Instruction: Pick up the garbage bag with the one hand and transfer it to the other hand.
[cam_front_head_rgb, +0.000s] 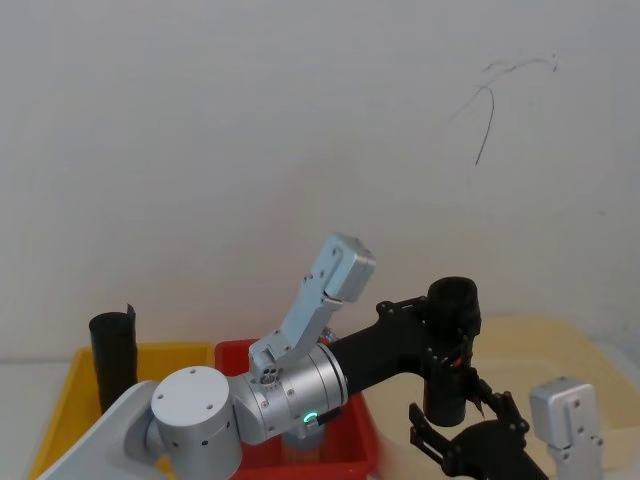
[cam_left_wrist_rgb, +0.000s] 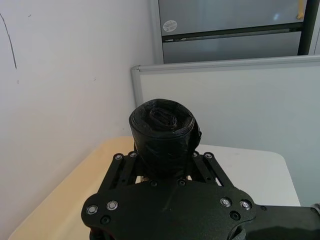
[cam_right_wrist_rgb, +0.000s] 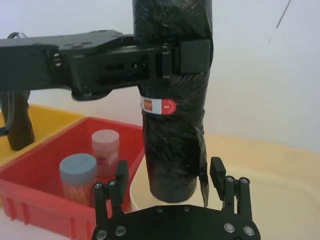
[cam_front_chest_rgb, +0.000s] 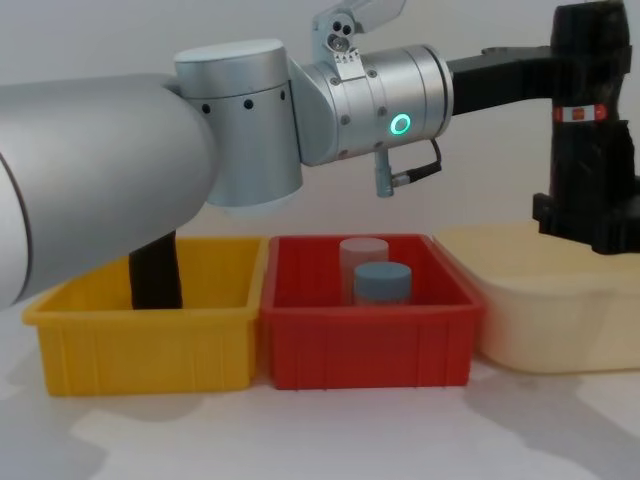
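The garbage bag (cam_right_wrist_rgb: 172, 130) is a black rolled cylinder with a red-and-white label (cam_right_wrist_rgb: 157, 106). It hangs upright over the cream bin, and my left gripper (cam_right_wrist_rgb: 172, 56) is shut on its upper part. From above, the bag's top (cam_left_wrist_rgb: 162, 125) sticks up between the left gripper's (cam_left_wrist_rgb: 162, 159) fingers. My right gripper (cam_right_wrist_rgb: 169, 175) is open at the bag's lower end, one finger on each side with a gap to the plastic. In the chest view the garbage bag (cam_front_chest_rgb: 590, 140) is at the far right, with the right gripper (cam_front_chest_rgb: 590, 215) at its base. From the head, the bag (cam_front_head_rgb: 452, 345) stands above the right gripper (cam_front_head_rgb: 462, 420).
A yellow bin (cam_front_chest_rgb: 150, 330) on the left holds a plain black roll (cam_front_chest_rgb: 155, 270). A red bin (cam_front_chest_rgb: 365, 335) in the middle holds two capped cylindrical containers (cam_front_chest_rgb: 382, 280). A cream bin (cam_front_chest_rgb: 550, 310) sits on the right under the bag. A white wall stands behind.
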